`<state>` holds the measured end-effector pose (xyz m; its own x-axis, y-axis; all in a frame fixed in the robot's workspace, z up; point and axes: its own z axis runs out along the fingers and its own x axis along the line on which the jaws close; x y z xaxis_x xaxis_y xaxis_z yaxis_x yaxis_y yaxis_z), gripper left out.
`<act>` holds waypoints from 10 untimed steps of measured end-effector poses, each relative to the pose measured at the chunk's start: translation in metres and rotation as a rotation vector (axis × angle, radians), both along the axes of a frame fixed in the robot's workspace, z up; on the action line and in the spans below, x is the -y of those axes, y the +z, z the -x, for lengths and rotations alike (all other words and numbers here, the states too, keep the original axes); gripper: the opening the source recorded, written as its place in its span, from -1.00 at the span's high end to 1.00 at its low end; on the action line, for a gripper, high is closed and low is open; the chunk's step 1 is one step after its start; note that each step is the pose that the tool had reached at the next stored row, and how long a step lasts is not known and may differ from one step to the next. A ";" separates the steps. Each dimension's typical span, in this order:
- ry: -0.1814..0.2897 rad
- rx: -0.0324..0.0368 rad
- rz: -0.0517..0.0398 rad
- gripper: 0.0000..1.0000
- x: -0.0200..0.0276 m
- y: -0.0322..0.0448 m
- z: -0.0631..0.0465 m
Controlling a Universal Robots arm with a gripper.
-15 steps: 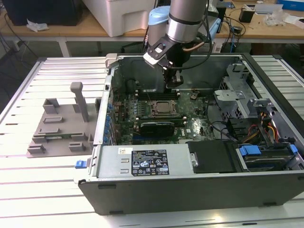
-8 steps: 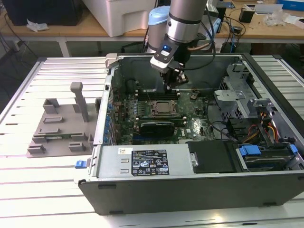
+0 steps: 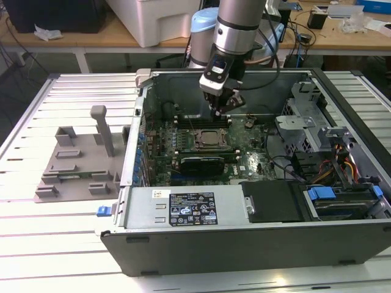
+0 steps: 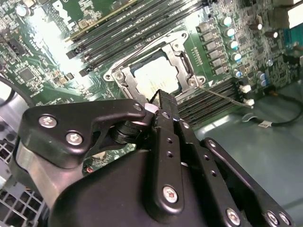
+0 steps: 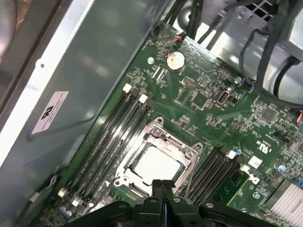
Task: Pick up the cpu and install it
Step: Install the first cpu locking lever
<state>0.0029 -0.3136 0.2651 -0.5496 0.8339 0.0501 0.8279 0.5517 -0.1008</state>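
While the cpu (image 5: 156,165) sits in its socket (image 5: 124,161), the gripper (image 5: 163,185) hangs just above, fingers closed together, empty.

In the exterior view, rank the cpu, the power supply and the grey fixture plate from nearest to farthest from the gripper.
1. cpu, in the socket right beneath the gripper.
2. power supply, along the case near wall.
3. grey fixture plate, outside the case, on the exterior view's left.
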 end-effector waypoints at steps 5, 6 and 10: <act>0.050 0.0000 0.0000 0.79 0.0000 0.0000 0.000; 0.062 0.0000 0.0000 0.79 0.0000 0.0000 0.000; 0.105 0.0000 0.0000 0.79 0.0000 0.0000 0.000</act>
<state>0.0029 -0.3136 0.2651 -0.6342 0.7715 0.0500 0.7653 0.6357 -0.1008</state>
